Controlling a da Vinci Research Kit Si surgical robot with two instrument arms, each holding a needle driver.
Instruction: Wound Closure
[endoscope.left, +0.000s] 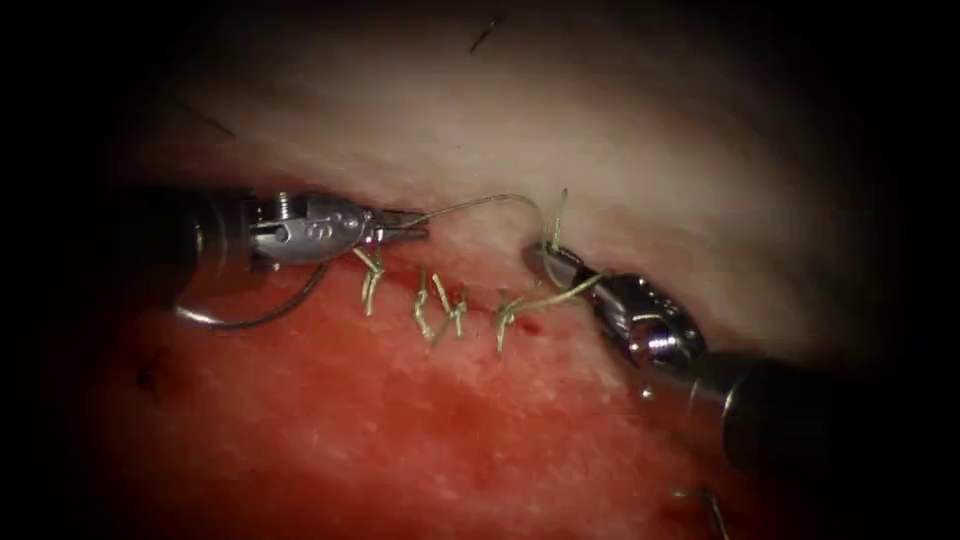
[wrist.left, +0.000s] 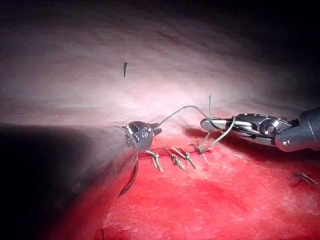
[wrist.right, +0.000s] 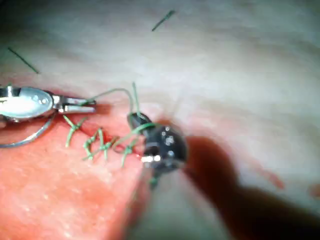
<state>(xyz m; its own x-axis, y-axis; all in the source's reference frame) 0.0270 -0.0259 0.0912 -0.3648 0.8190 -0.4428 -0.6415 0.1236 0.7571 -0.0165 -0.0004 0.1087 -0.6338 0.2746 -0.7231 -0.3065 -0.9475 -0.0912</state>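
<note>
Endo view: I've got the left tool (endoscope.left: 405, 229) at the left end of the cut (endoscope.left: 450, 290), jaws together on the thread (endoscope.left: 480, 203). From there the thread arcs up and over toward the right tool (endoscope.left: 545, 257), which sits just above the rightmost stitch. Right jaws: can't tell if clamped, but thread wraps round the tip and a short end stands up above it. The needle (endoscope.left: 250, 315) hangs under the left tool's body, left of the stitch row, clear of the tissue (endoscope.left: 420, 430), not in it as far as I see, and neither tool holds it. Its curve bows downward, long axis roughly along the cut. Left arm is much nearer to it; from the left jaws it lies down and to the left. Count: 3 stitches (endoscope.left: 440, 305) w/ cut tails, 1 still joined to the thread, 1 needle, 2 tools.

Left wrist view: left tool (wrist.left: 155, 131) pinched on the thread (wrist.left: 185, 109), strand runs across to the right tool (wrist.left: 210, 123) and loops round its tip. Stitch row is just beneath the two tips.

Right wrist view: right tool (wrist.right: 135, 119) above the stitches, thread (wrist.right: 112, 92) looped at its tip. Left tool (wrist.right: 85, 104) closed on the strand. Needle (wrist.right: 30, 137) curves below the left tool.
</note>
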